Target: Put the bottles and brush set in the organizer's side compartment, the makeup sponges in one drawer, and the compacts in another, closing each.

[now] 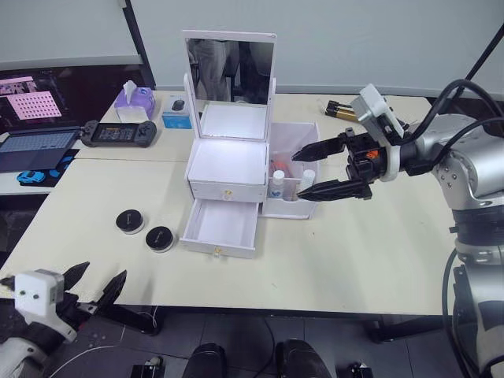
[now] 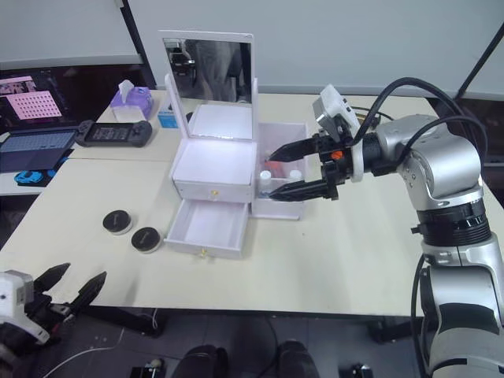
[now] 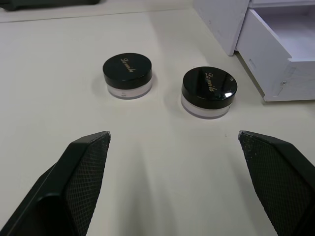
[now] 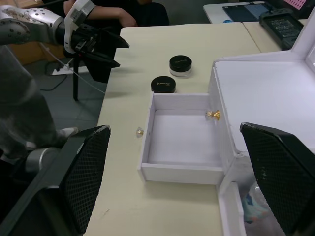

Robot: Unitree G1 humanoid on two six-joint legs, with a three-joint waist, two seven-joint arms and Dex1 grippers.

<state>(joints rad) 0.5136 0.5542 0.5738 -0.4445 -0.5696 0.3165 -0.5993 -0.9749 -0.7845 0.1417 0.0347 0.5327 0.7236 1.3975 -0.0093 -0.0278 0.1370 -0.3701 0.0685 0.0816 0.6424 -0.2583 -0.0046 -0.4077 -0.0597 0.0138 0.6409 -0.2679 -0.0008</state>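
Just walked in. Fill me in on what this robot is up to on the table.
A humanoid robot is sorting cosmetics into a white organizer with a mirror. Its right gripper hangs open over the side compartment, where small bottles already stand. The lower drawer is pulled out and looks empty; the upper drawer is shut. Two black-lidded compacts sit on the table beside the open drawer, untouched. The left gripper is open, low at the near table edge, facing them.

A pale cream bench (image 1: 370,252) stands before a plain grey-white wall (image 1: 354,39); a second bench (image 1: 24,183) abuts it on the side away from the right jaws, under even indoor light, above dark grey floor tiles (image 1: 252,339).
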